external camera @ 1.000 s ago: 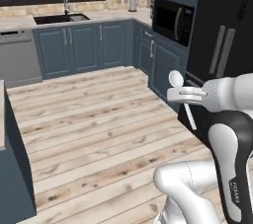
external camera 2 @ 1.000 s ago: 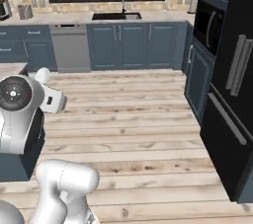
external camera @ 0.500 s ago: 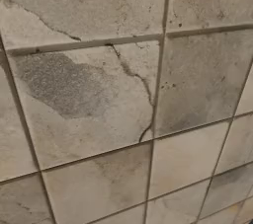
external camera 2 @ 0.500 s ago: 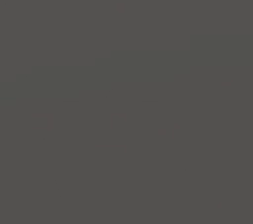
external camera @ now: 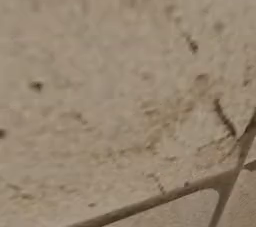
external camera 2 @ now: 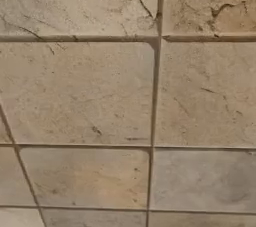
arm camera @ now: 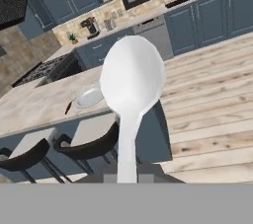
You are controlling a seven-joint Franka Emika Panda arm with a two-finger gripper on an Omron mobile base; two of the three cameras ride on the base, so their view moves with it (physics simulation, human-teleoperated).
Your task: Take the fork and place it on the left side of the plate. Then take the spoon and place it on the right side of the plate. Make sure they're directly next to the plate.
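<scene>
White spoon point(arm camera: 131, 82) held upright in closed claw, gripped low on handle, bowl up, far from plate point(arm camera: 89, 96). Plate sits on light kitchen counter point(arm camera: 34, 104); dark-handled fork point(arm camera: 68, 106) lies just beside plate. Judgement: spoon light, stiff, slick, apt to pivot in pinch; grip nearer mid-handle steadier for laying flat beside plate.

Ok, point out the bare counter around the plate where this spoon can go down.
In the hand view, the counter is bare from the fork out to the picture's left. It is crowded where the fork lies close beside the plate. The plate's other side is hidden behind the spoon, so I cannot tell whether there is room there.
</scene>
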